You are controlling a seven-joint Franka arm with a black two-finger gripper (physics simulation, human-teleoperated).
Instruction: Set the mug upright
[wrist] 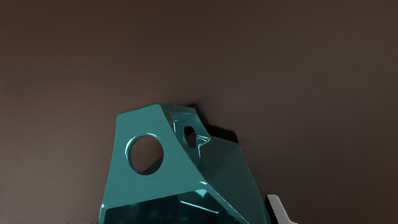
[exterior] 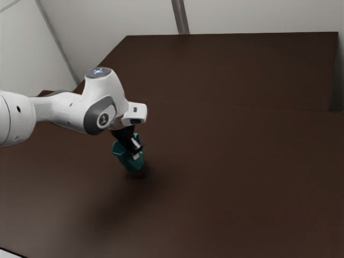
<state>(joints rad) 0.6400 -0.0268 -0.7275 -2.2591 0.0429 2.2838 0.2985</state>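
The teal, faceted mug [exterior: 128, 159] is tilted in the exterior view, its lower end toward the table and a dark shadow beneath it. My black gripper [exterior: 136, 150] reaches down onto it from above and is shut on its body. The wrist view has the mug [wrist: 183, 168] with round holes in its angular walls and a dark hollow inside. At the gripper [wrist: 196, 214], a grey fingertip [wrist: 277, 209] lies against the mug's outer side; the opposite fingertip is hidden by the mug. Whether the mug's lowest edge touches the table cannot be told.
A dark brown tabletop [exterior: 231, 177] extends around the mug, with a raised or separate brown section [exterior: 231, 70] behind it. Pale walls [exterior: 258, 16] stand beyond. A white-edged object [exterior: 9, 253] lies at the exterior view's lower left corner.
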